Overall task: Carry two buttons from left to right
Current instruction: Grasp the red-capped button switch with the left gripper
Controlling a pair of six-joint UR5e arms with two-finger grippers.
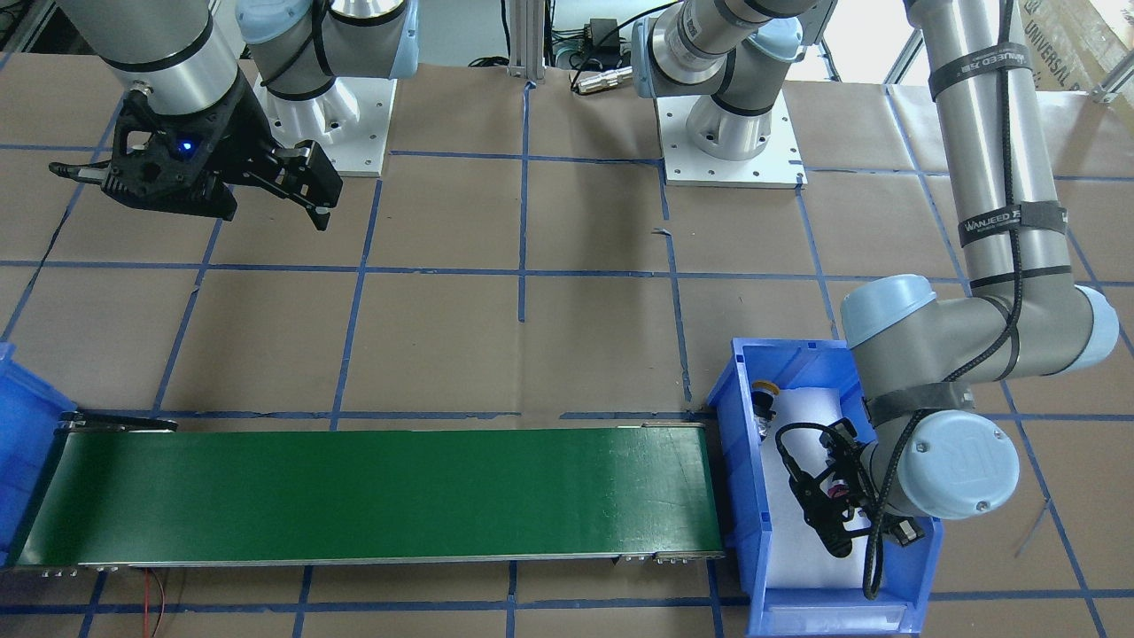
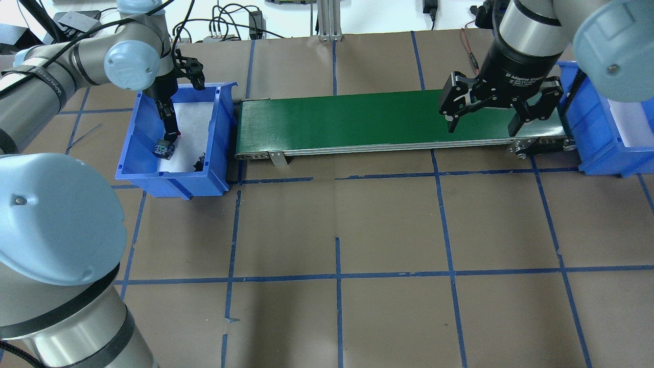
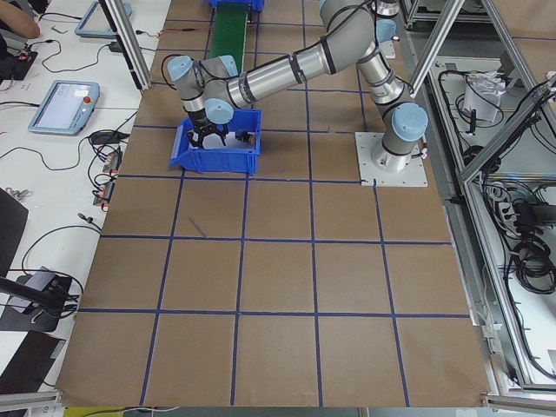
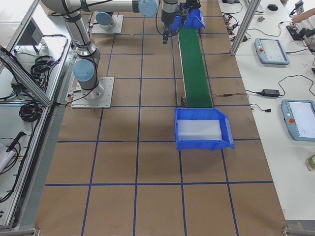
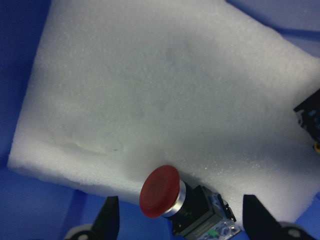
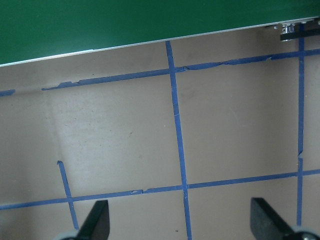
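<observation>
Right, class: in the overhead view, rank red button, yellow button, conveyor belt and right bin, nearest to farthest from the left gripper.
1. red button: between fingers of left gripper.
2. yellow button: belt-side corner of left bin.
3. conveyor belt: beside that bin.
4. right bin: belt's far end.

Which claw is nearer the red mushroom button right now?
Left. The left claw is down in the blue bin, open around the red mushroom button. The right claw hangs open near the conveyor belt's opposite end.
</observation>
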